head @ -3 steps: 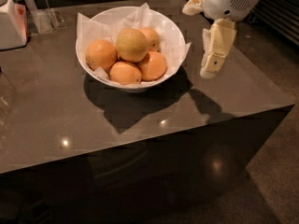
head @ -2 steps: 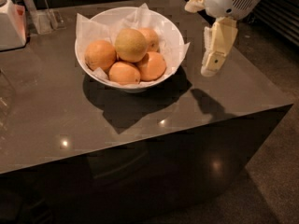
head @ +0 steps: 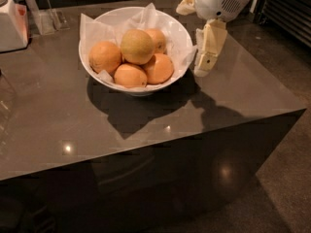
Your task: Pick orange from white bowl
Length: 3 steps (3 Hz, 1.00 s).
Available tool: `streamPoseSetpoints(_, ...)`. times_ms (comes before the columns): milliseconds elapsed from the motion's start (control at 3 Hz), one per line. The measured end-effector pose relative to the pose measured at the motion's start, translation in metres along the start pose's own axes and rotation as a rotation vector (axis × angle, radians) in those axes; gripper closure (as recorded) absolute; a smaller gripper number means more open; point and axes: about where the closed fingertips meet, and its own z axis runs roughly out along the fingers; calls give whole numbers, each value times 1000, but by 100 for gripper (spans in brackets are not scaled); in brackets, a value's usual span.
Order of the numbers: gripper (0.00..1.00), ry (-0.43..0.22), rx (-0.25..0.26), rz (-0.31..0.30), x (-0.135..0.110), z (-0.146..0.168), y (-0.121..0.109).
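Dark glossy counter [head: 58,110] carries the white bowl [head: 181,33], lined with crinkled paper [head: 90,25]. Five oranges [head: 158,68] are heaped inside, unobstructed. The gripper [head: 203,68] is held just right of the rim; it is open and empty. A white container [head: 12,25] is noted rear-left.

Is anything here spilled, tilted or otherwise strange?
Nothing stands out. The white bowl sits upright on the table, oranges piled inside on its paper; the gripper hangs close beside it, outside the rim.

Bowl [head: 127,9] on the worktop [head: 73,125], oranges [head: 133,57] piled inside it, gripper [head: 203,71] just right of the bowl, container [head: 12,25] well left of the bowl and slightly behind
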Motion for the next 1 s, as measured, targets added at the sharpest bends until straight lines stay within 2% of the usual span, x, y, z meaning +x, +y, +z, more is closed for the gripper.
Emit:
streamPoseSetpoints(333, 0, -30, -61, -56, -17, 29, -18)
streamPoseSetpoints(1000, 0, -75, -121, -126, -41, 67, -48)
